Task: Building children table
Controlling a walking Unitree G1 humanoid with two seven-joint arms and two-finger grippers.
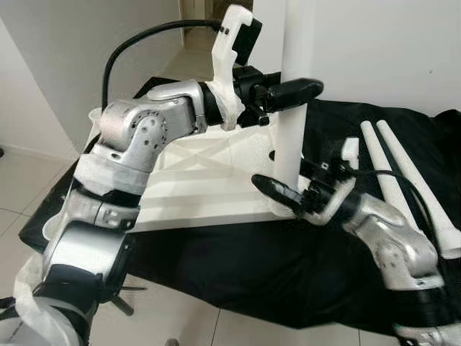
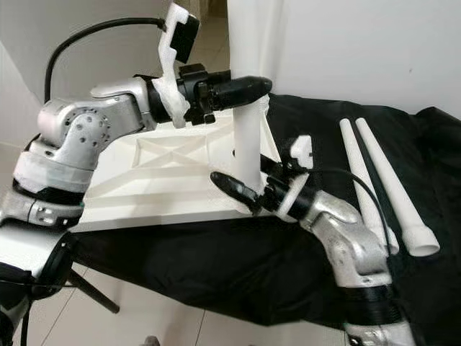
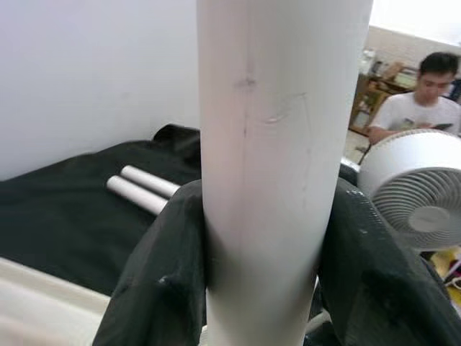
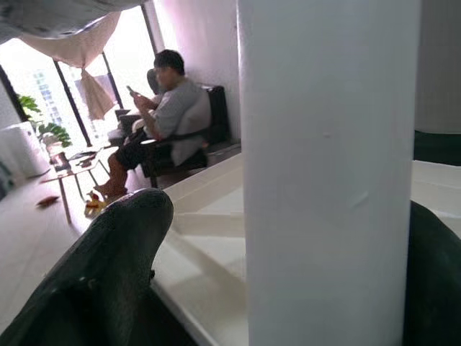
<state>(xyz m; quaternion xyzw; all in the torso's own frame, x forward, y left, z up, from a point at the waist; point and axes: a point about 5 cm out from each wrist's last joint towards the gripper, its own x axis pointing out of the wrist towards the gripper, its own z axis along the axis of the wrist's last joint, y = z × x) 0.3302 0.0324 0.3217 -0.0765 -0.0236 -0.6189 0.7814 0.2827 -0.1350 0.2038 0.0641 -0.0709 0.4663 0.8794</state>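
The white tabletop (image 1: 202, 180) lies upside down on a black cloth (image 1: 238, 267). A white leg (image 1: 292, 137) stands upright at its near right corner. My left gripper (image 1: 306, 90) is shut on this leg high up, both fingers (image 3: 166, 267) pressed against its sides. Down near the leg's base my right gripper (image 1: 288, 184) is open, straddling it; one finger (image 4: 108, 267) stands apart from the leg (image 4: 331, 180). Two loose white legs (image 1: 392, 180) lie side by side on the cloth to the right.
A white wall (image 1: 374, 50) rises just behind the cloth. Pale tiled floor (image 1: 21, 187) surrounds it on the left and front. One person (image 4: 173, 108) sits on a chair farther into the room; another person (image 3: 410, 108) stands behind a white fan (image 3: 418, 187).
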